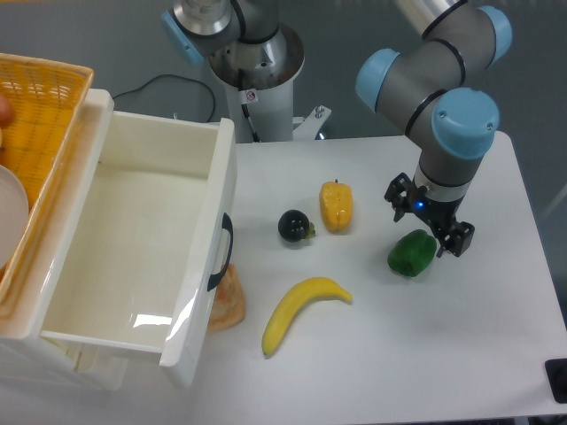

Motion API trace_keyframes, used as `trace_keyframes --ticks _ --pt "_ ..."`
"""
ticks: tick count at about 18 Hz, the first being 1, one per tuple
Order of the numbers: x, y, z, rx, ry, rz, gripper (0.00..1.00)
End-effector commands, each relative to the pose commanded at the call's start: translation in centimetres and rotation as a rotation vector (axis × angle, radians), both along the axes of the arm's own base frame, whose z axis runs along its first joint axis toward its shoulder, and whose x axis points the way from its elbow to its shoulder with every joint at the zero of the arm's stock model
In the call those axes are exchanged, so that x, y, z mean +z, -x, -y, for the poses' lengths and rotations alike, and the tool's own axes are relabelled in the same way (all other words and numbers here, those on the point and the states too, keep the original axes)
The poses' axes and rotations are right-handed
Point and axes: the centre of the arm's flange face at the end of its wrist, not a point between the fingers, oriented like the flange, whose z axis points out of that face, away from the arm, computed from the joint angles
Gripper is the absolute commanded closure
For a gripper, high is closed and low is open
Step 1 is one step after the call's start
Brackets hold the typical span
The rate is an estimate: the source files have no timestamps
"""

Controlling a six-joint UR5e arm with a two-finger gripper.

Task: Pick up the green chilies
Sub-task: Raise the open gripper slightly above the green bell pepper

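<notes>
Green chilies (410, 254) on white table (399, 354), spread pincer (429, 227) high above it

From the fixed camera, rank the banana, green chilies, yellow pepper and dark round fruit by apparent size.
1. Banana, clearly largest.
2. Green chilies and yellow pepper look alike; the gripper hides part of the green one, so no ranking.
3. Dark round fruit, smallest.

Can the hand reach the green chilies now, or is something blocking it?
Probably yes. The hand is directly above the green chilies, fingers open well above the top. The yellow pepper and banana lie apart, to the side.
</notes>
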Motion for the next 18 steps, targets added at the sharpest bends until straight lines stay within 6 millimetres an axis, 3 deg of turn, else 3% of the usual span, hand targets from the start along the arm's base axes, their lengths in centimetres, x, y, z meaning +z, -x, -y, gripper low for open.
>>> trace_keyframes --ticks 4,11,14,18 --pt "-0.3 -0.1 -0.1 -0.002 -0.003 0.008 0.0" --pt "-2.9 -0.5 0.4 0.013 -0.002 0.023 0.0" --pt "-5.3 0.2 2.0 0.035 -0.005 0.019 0.0" --pt "-7.0 2.4 5.0 0.106 -0.086 0.075 0.0"
